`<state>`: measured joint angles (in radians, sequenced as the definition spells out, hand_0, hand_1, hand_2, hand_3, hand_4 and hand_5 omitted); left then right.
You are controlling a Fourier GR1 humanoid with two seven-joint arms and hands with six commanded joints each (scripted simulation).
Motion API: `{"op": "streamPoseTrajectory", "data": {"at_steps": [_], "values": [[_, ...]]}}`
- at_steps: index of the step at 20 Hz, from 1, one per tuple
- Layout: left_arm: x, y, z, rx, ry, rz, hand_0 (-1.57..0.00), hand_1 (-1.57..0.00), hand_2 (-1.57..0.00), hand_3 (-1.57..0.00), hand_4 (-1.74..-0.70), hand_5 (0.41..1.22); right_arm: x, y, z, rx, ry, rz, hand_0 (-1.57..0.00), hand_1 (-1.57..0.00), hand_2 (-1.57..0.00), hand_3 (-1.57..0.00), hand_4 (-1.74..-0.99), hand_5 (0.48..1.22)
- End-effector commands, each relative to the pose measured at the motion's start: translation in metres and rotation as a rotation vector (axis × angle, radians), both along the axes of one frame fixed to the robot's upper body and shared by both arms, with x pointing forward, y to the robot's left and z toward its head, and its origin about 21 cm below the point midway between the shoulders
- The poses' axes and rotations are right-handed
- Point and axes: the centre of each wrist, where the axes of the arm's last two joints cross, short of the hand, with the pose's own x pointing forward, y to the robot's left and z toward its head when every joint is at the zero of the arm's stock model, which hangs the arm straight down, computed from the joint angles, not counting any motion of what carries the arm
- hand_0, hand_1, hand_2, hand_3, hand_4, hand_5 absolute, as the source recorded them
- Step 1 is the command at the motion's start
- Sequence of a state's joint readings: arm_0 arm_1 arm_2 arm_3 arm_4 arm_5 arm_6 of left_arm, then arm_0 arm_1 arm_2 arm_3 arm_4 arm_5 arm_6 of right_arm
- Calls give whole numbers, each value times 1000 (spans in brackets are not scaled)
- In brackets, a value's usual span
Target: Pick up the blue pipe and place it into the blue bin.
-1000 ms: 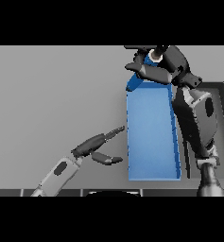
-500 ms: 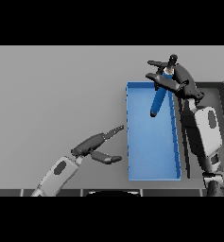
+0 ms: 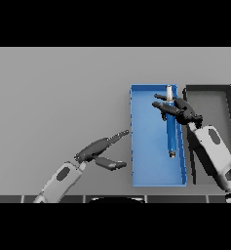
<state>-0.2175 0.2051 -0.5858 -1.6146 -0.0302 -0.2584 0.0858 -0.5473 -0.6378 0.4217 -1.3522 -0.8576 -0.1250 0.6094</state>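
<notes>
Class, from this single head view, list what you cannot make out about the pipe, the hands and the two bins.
- Blue pipe: the right hand crosses its upper part, so whether the fingers are curled round it or only above it is unclear.
- Whether the pipe rests on the blue bin floor: one top-down view cannot settle it.
- Dark bin: its lower part is hidden behind the right arm.
- Left hand: its underside is unseen.

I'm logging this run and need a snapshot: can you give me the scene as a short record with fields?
blue pipe: lying lengthwise inside the bin, right of its middle
blue bin: on the grey table, right of centre
dark tray: beside the bin's right wall
right hand: over the pipe's far end, fingers bent
left hand: open, left of the bin
</notes>
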Motion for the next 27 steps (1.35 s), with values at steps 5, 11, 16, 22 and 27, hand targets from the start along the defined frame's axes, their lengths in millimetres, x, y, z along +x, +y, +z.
{"op": "streamPoseTrajectory", "data": {"at_steps": [5, 11, 16, 22, 27], "values": [[0, 0, 5, 6, -2, 7, 1, 1, 1, 1, -888, 453, -2, 3, -13, -86, 158, 63, -534, -477, -456, -367, -1285, 1141], [0, 0, 3, 9, 3, -2, 1, 1, 1, 1, -897, 450, -2, 11, -23, -315, 120, 178, -139, -124, -119, -95, -1131, 857], [-2, 0, -1, 6, 7, 8, 1, 1, 1, 1, -912, 458, 2, 8, -32, -379, 83, 161, -45, -40, -38, -31, -1124, 717], [0, -5, -4, -2, 19, 1, 1, 1, 1, 1, -922, 466, 0, 7, -33, -358, 79, 169, -11, -10, -9, -7, -1132, 675], [8, -8, 3, 0, 22, 5, 1, 1, 1, 1, -920, 468, 1, 5, -35, -338, 67, 188, -9, -8, -7, -6, -1129, 677]]}}
